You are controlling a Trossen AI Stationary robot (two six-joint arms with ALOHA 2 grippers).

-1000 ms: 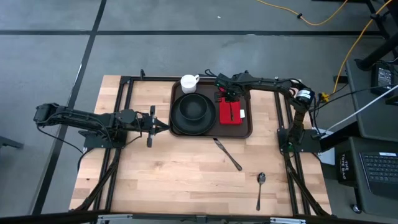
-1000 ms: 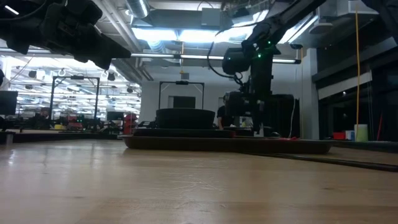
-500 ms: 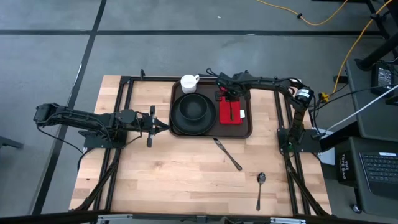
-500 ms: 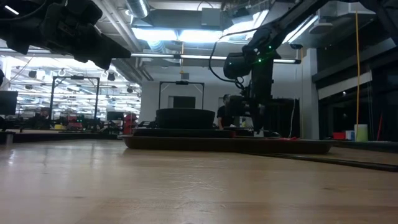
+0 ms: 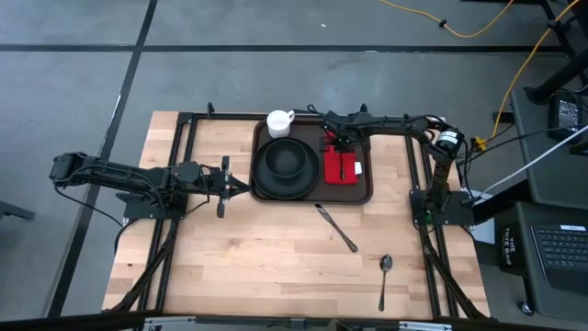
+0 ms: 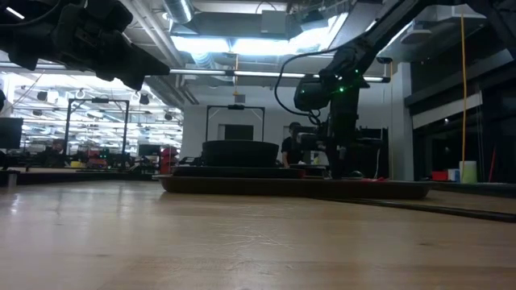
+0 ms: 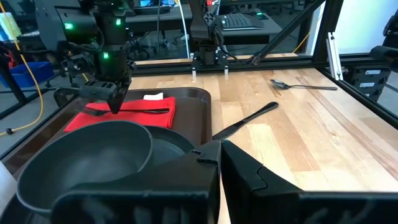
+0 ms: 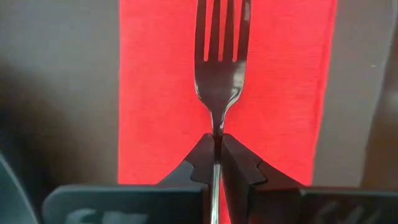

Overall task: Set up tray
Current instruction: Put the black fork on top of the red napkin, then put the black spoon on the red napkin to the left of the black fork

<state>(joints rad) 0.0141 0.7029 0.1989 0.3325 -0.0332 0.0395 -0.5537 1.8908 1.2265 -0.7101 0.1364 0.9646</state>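
A dark brown tray [image 5: 367,193] lies at the table's far middle. On it are a round black plate [image 5: 265,187] with a black bowl [image 5: 286,159], a white cup [image 5: 278,123] and a red napkin [image 5: 341,165]. My right gripper [image 5: 342,147] points down over the napkin's far end, shut on a black fork [image 7: 144,111] that lies along the napkin [image 8: 155,93]. My left gripper [image 5: 245,188] is shut and waits level, just left of the tray. My right gripper pinches the fork's thin neck [image 8: 215,127], just below the tines, between its two fingertips. The fingers come from above and point down, across the fork. The fork is level, tines toward the far edge and handle [image 7: 155,111] toward the near edge. I cannot tell whether it rests on the napkin.
A knife [image 5: 336,228] lies slantwise on the bare wood near the tray's front edge. A spoon [image 5: 385,276] lies farther toward the near right corner. The black frame rails [image 5: 184,147] run along both sides of the table.
My right gripper has sunk toward the red napkin with the fork still pinched and level. My left arm has kept still.
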